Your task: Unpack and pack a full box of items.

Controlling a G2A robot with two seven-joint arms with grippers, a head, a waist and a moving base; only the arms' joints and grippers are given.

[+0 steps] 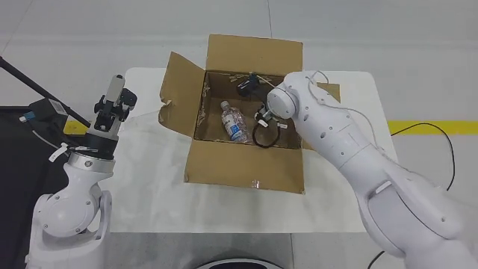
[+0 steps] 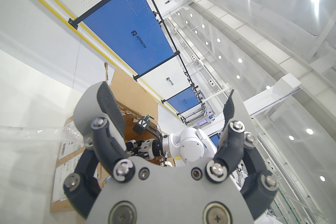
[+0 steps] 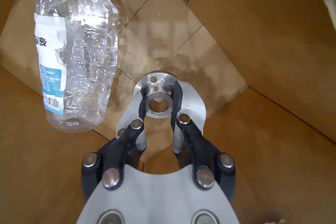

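Clamping the hub of a metal flange (image 3: 147,83) on the box (image 1: 246,166) floor, the right end effector (image 3: 158,100) grips smooth round steel, so the part could slip or tilt out during a lift. A clear bottle (image 3: 76,51) lies just beside it at nine o'clock, with the box wall near at three; straight up looks freest. The left end effector (image 2: 168,109) hangs spread and empty at the box's nine o'clock, over the tabletop (image 1: 149,187).

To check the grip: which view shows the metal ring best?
The right wrist view: the metal ring sits close between the fingers of the right gripper. In the top view the arm hides it; left wrist view: too far.
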